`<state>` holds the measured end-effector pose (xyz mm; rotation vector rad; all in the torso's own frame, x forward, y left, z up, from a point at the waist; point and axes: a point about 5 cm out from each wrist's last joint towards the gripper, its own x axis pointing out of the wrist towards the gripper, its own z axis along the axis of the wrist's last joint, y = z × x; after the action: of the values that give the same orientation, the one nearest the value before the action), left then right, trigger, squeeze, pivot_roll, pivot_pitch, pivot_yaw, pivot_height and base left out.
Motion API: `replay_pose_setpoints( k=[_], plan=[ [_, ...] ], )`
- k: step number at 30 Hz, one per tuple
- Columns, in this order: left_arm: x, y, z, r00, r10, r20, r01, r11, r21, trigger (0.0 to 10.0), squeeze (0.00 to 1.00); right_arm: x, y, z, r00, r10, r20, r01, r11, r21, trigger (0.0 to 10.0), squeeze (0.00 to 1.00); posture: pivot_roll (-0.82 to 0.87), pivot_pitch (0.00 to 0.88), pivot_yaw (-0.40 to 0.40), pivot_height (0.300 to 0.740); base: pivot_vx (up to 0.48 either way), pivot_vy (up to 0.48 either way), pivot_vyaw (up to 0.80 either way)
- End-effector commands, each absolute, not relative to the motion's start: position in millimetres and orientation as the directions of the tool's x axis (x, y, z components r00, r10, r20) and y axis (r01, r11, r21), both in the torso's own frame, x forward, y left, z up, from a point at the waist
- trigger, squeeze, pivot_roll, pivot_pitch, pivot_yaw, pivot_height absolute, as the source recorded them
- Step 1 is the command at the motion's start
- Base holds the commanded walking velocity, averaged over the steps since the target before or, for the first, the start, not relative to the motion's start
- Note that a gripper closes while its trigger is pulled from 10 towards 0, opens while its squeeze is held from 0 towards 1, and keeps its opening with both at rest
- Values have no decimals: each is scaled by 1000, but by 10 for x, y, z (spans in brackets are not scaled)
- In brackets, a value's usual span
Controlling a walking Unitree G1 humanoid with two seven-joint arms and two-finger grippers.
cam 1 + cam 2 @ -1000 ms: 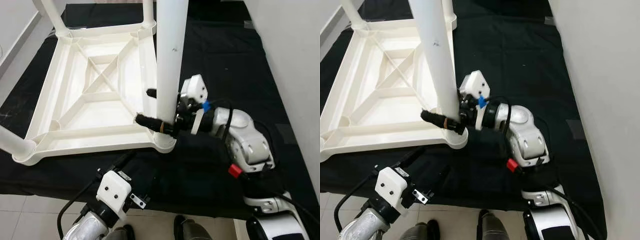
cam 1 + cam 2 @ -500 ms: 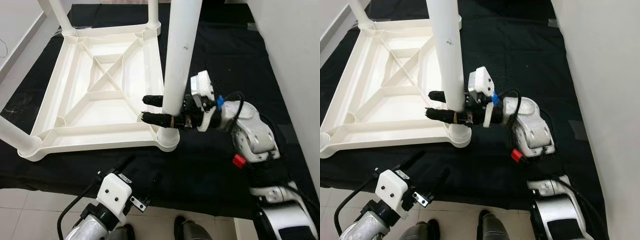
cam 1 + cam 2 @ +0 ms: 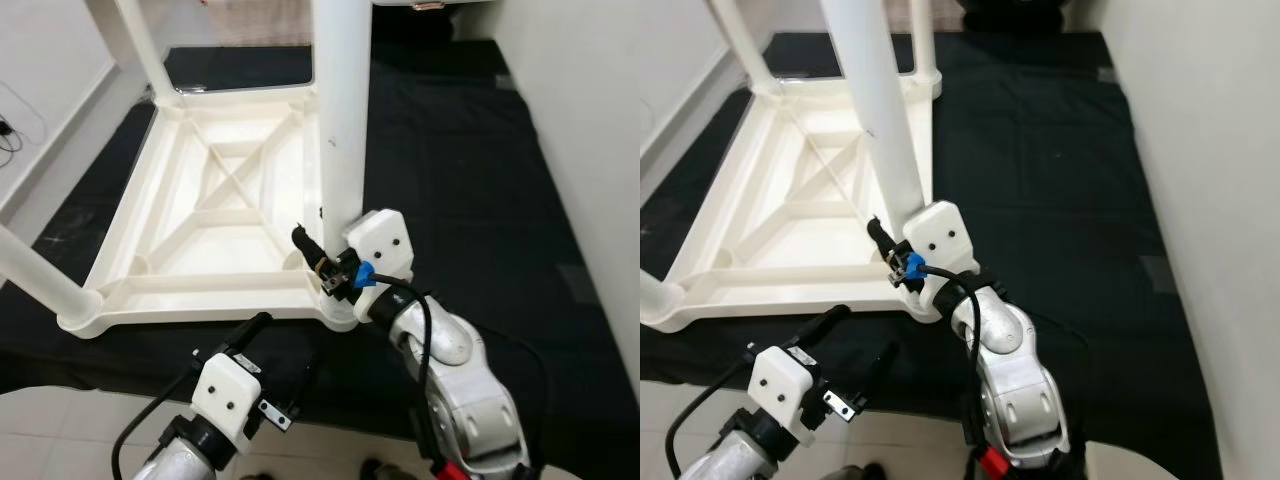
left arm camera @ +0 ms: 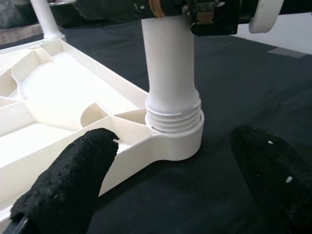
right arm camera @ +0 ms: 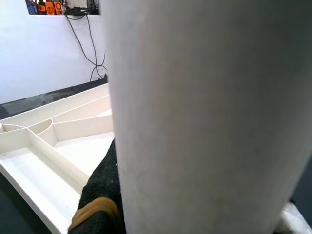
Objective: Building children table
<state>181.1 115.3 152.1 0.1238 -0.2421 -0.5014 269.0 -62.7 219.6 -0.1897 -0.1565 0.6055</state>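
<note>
A white plastic children's table (image 3: 215, 215) lies upside down on a black cloth. Its legs stand upward: the near-right leg (image 3: 340, 120) sits in its threaded corner socket (image 4: 178, 139), another (image 3: 35, 275) rises at the near left, and a third (image 3: 140, 45) at the far left. My right gripper (image 3: 318, 262) is shut on the near-right leg just above the socket; one black finger (image 5: 100, 195) lies against the leg. My left gripper (image 3: 280, 350) hangs open below the table's front edge, its fingers (image 4: 73, 180) spread wide, apart from the socket.
The black cloth (image 3: 460, 160) covers a low platform and stretches to the right of the table. A white wall (image 3: 590, 120) runs along the right side. Pale floor tiles (image 3: 60, 420) lie in front, and cables (image 3: 10, 130) trail at the far left.
The camera has shifted. My right arm has swung round to the near side of the leg, still holding it low down. The left gripper stays open in the same place.
</note>
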Motion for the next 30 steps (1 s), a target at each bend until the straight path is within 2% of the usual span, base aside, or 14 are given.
replay_pose_setpoints(
  k=[1,2,4,5,10,11,13,15,16,17,18,21,29,30],
  plan=[
    [1794,1158,1451,852,-497,162,472,865,169,10000,0,2794,-759,1660,842,498,-206,-532,829,-172,0,0,50,293,18,740,0,0,0],
    [1798,1158,1454,855,-492,165,467,868,170,10000,0,2860,-778,1727,838,518,-173,-543,822,-170,10000,647,49,293,9,740,0,0,0],
    [1801,1158,1456,857,-488,167,462,870,171,10000,0,2898,-785,1782,841,520,-147,-540,824,-170,10000,647,49,293,9,740,0,0,0],
    [1804,1155,1460,858,-484,170,458,872,172,10000,0,2951,-777,1862,825,555,-107,-565,811,-154,10000,1000,49,295,5,740,0,0,0],
    [1811,1145,1468,859,-481,174,454,874,173,10000,0,2981,-711,2145,720,693,34,-684,717,-133,10000,1000,53,294,1,740,0,0,0],
    [1815,1138,1468,859,-482,175,455,873,172,10000,0,2982,-724,2273,614,784,90,-773,620,-134,10000,1000,55,293,0,740,0,0,0],
    [1816,1136,1468,858,-482,175,456,873,172,10000,0,2984,-735,2301,582,807,100,-795,590,-139,10000,1000,55,293,0,740,0,0,0],
    [1819,1130,1470,857,-483,177,457,873,172,10000,0,3006,-783,2337,467,882,64,-857,469,-213,10000,1000,63,290,1,740,0,0,0],
    [1820,1127,1470,857,-484,178,457,873,172,10000,0,3024,-813,2360,402,915,43,-885,400,-239,10000,545,64,289,0,740,0,0,0],
    [1820,1125,1470,857,-484,178,457,872,172,10000,0,3036,-835,2377,360,933,29,-900,355,-253,10000,0,64,289,0,740,0,0,0],
    [1820,1125,1470,857,-484,178,457,872,172,10000,0,3036,-835,2377,360,933,29,-900,355,-253,10000,0,64,289,0,740,0,0,0],
    [1824,1122,1478,857,-483,181,455,873,173,10000,0,3141,-905,2494,208,978,-9,-942,198,-270,10000,0,81,292,-5,740,0,0,0],
    [1825,1123,1486,858,-479,183,450,875,178,10000,0,3295,-946,2770,75,997,34,-956,82,-282,9765,0,95,289,-5,740,0,0,0],
    [1825,1123,1486,859,-479,183,450,875,178,10000,0,3308,-958,2817,53,997,47,-956,65,-286,6275,0,95,289,-5,740,0,0,0]
  ],
)
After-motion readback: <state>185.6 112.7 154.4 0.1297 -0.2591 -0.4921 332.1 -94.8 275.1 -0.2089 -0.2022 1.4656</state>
